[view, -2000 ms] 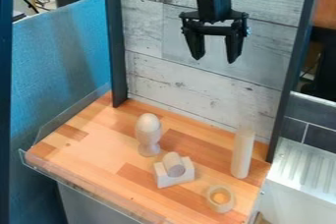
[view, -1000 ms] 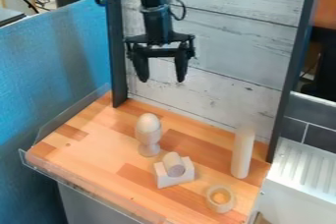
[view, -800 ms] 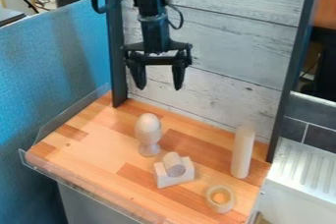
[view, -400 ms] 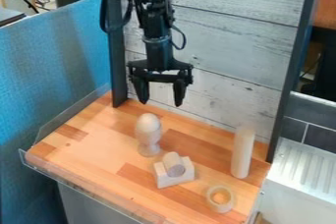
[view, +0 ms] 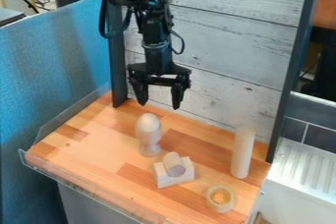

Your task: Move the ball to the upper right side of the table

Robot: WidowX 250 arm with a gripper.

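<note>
The gripper (view: 157, 104) hangs open above the back left part of the wooden table (view: 85, 156), its fingers pointing down with nothing between them. Below it, a pale egg-shaped ball (view: 148, 123) sits upright on a small wooden cup-like stand (view: 149, 148). A vertical gap separates the fingertips from the top of the ball.
A notched pale block (view: 176, 179) with a short cylinder (view: 173, 164) in its notch lies in front of the stand. A tall cylinder (view: 242, 154) stands at the right, and a ring (view: 220, 199) lies at front right. Clear walls edge the left and front; a grey-white board rises behind.
From the upper right, the gripper has moved left and come down over the back left of the table. It has stayed open, and the things on the table have not moved.
</note>
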